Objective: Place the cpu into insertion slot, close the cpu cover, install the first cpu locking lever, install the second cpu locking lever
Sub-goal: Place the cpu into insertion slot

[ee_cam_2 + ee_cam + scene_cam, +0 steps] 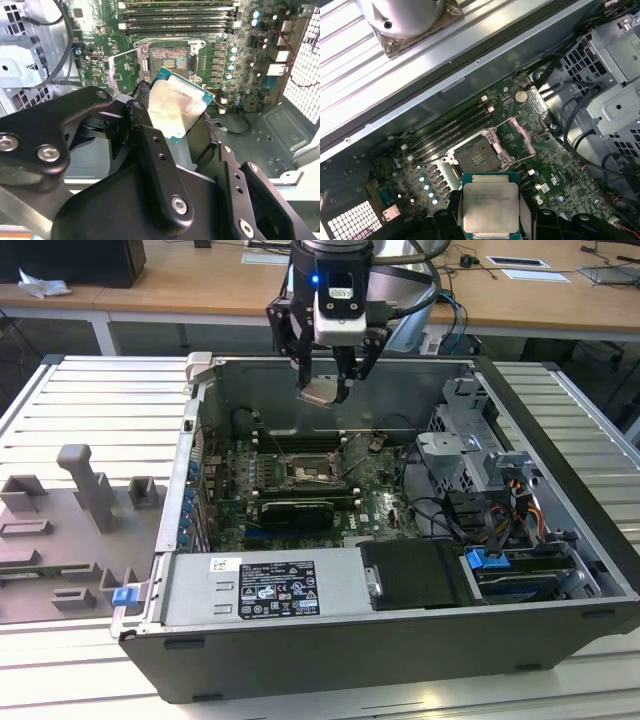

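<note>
My gripper [325, 388] hangs over the open computer case [560, 430], shut on the cpu [322, 392], a flat square chip with a tan-silver top. In the second wrist view the cpu [175, 107] [490, 207] sits tilted between the black fingers [142, 122], well above the motherboard. Below it the insertion slot [477, 157] [167, 62] [305, 475] lies bare with its dark contact field showing. The cpu cover [524, 136] [119, 70], a grey metal frame, stands flipped open at one side of the slot. A thin locking lever [496, 124] stands raised beside it.
Memory slots [300, 440] run behind the insertion slot, and a long black card [295, 512] lies in front. A power supply [265, 585] fills the case's near side. A drive cage [470, 440] and cables [500, 530] are at the exterior view's right. A grey fixture tray [70, 530] sits outside, left.
</note>
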`<state>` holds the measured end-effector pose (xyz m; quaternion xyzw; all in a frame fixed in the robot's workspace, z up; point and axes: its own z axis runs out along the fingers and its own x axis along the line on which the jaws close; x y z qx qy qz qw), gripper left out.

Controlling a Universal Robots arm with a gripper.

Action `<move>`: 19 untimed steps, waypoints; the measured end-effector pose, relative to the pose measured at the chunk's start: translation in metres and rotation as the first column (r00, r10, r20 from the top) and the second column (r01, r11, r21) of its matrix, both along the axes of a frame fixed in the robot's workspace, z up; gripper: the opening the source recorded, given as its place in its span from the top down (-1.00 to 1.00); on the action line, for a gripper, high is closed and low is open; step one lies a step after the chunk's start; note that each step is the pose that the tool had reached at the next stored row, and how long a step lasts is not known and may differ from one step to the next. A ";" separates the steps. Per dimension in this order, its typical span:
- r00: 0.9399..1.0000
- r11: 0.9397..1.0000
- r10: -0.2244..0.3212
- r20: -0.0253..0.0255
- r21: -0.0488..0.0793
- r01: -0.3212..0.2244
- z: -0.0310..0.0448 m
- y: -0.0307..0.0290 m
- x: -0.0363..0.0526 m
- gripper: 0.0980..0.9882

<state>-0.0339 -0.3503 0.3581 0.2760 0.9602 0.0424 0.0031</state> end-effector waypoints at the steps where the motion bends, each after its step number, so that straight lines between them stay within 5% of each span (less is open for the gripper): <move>1: 1.000 1.000 -0.008 0.000 0.000 0.008 0.0000 0.0000 0.0000 0.00; 6: 0.996 0.996 -0.090 0.000 0.000 0.090 -0.0006 0.0000 0.0000 0.00; 19: 0.989 0.989 -0.150 0.000 0.000 0.150 -0.0011 0.0000 0.0000 0.00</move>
